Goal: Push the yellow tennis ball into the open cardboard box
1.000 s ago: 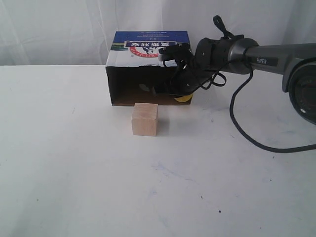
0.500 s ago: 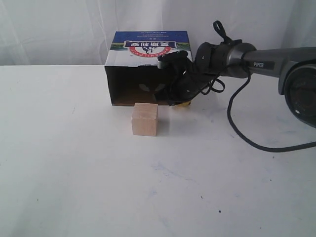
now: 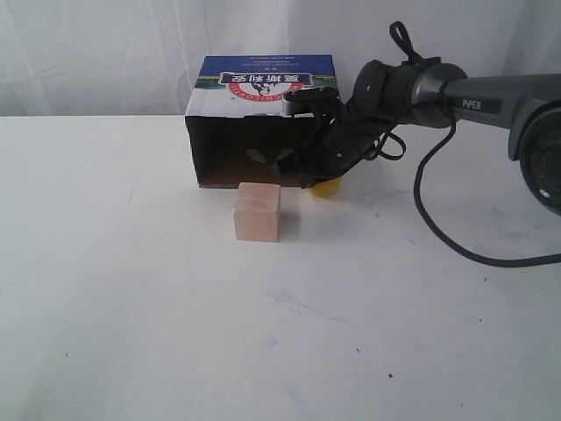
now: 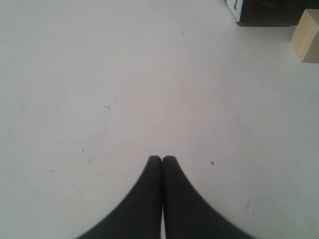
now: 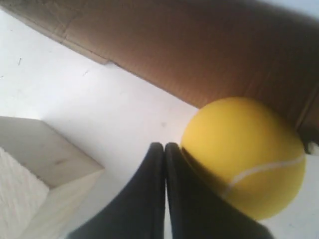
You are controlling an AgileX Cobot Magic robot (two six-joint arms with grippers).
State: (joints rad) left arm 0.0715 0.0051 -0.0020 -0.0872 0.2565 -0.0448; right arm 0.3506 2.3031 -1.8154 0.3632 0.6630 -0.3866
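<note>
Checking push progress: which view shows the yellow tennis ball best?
Right wrist view: the yellow tennis ball looms large, beside the shut right gripper, at the open cardboard box. Exterior view shows only a sliver under the arm; left wrist view shows none.

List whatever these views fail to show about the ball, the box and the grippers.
- Exterior view: the right gripper hides most of the tennis ball; only a yellow sliver shows.
- Exterior view: the inside of the cardboard box is too dark to read.
- Left wrist view: the frame edges cut off the box and the wooden cube.
- Exterior view: the left gripper is out of frame.
</note>
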